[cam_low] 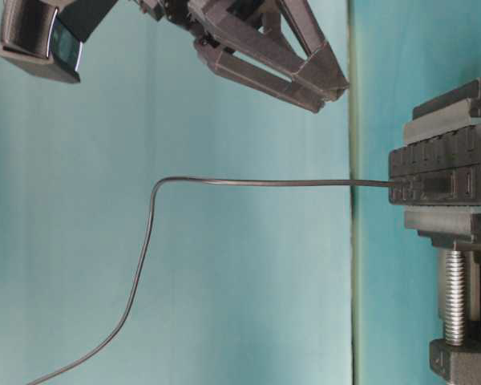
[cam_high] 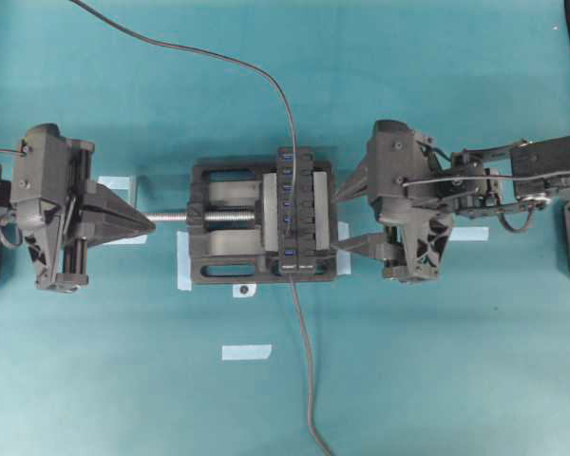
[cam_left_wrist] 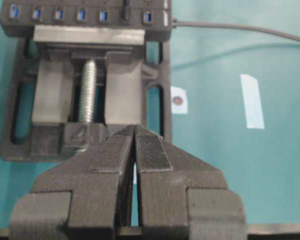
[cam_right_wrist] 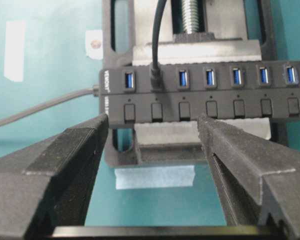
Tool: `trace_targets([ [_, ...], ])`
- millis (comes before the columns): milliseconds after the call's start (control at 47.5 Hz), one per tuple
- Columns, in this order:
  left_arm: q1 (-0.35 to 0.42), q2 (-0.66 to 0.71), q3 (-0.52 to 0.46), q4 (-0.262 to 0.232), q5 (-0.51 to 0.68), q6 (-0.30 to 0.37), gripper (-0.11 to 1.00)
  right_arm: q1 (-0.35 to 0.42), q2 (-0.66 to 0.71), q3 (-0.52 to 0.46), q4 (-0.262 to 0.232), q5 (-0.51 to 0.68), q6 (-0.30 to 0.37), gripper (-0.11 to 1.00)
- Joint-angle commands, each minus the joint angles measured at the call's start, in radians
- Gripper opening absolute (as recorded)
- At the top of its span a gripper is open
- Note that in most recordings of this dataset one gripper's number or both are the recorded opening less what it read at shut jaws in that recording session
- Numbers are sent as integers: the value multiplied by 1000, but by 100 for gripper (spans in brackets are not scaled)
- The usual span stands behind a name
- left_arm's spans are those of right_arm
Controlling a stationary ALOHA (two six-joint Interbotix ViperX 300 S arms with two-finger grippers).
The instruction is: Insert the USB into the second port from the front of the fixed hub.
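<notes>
The small black USB plug (cam_right_wrist: 155,77) sits in the second port of the long black hub (cam_right_wrist: 205,96). Right fingers (cam_right_wrist: 85,165) are apart, empty; left fingers (cam_left_wrist: 150,152) are together.

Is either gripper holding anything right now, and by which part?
Nothing. The left gripper is shut on nothing; the right gripper is open, the USB already sitting in the fixed hub.

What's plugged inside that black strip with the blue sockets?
One black USB plug sits in the hub's second socket from one end; the other six show blue, empty. Its metal tip is hidden inside.
</notes>
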Motion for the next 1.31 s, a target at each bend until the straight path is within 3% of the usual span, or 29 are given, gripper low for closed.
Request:
trace_targets([
  [0,-3,-2,-21,2,-9,-2,0,2,-23,-8,2,-23,8,85],
  [1284,-3,-2,-25,2,-9,-2,0,0,-25,5,2,-37,8,85],
])
